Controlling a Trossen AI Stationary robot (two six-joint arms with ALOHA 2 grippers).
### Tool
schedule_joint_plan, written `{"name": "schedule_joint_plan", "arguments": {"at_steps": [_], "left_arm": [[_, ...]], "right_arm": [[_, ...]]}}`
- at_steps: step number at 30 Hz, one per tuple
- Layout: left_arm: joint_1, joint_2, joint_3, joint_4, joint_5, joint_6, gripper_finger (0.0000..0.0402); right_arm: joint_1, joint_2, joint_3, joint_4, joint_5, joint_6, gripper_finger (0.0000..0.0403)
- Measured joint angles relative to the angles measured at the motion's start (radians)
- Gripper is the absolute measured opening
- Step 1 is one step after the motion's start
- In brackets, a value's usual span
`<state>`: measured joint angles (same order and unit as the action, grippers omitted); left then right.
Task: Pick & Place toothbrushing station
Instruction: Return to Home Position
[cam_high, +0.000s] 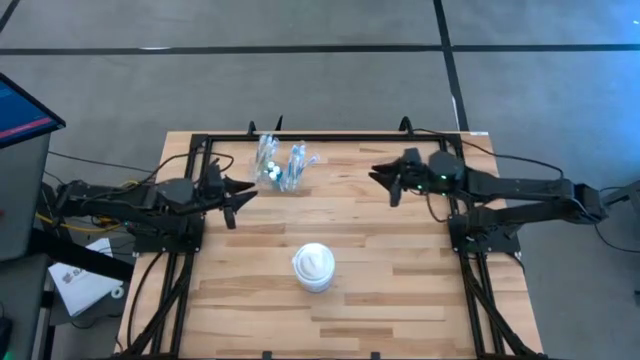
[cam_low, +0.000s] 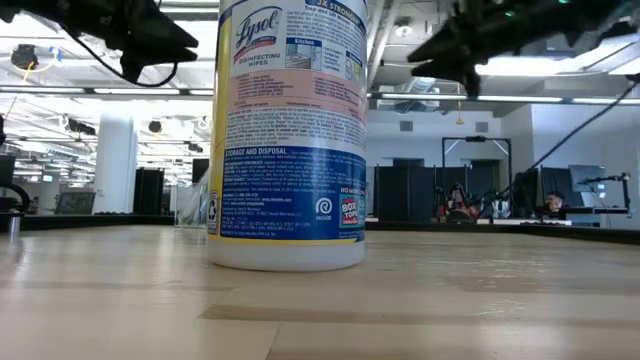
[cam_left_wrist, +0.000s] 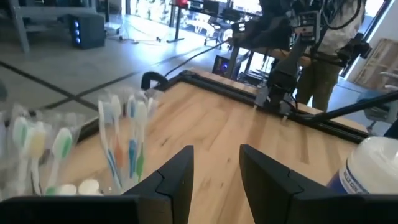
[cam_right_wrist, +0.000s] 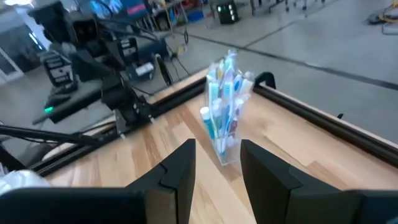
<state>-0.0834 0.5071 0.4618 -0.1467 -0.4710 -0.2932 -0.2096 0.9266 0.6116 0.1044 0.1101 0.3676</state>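
Wipes canister (cam_low: 290, 135) mid-table | cups (cam_high: 268, 162) rear | left gripper (cam_left_wrist: 216, 152), right gripper (cam_right_wrist: 217, 146) parted, empty

A Lysol wipes canister (cam_low: 290, 135) is standing upright on the tabletop (cam_low: 470, 310); the left gripper (cam_low: 165, 45) is hanging at ten o'clock, the right gripper (cam_low: 440, 45) at two o'clock.

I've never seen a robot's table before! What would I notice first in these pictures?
Probably the white round tub of Lysol wipes, standing alone near the middle of the wooden table and filling the low view. Next, the two clear plastic cups packed with pastel toothbrushes near the table's far edge. The left gripper and right gripper hover on either side of the cups, both open and empty.
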Motion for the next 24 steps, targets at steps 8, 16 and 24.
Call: {"name": "schedule_joint_plan", "arguments": {"at_steps": [8, 16, 24], "left_arm": [[-0.006, -0.036, 0.0, -0.232, -0.019, -0.112, 0.0123], [-0.068, -0.119, -0.134, -0.186, -0.074, -0.22, 0.0123], [-0.16, -0.263, -0.39, 0.12, -0.082, -0.287, 0.0123]], "right_arm": [[-0.001, -0.255, -0.198, 0.011, 0.093, 0.045, 0.0118], [0.0, -0.553, -0.372, 0.003, 0.101, 0.101, 0.0118], [0.0, -0.841, -0.461, -0.155, 0.101, 0.118, 0.0118]]}}
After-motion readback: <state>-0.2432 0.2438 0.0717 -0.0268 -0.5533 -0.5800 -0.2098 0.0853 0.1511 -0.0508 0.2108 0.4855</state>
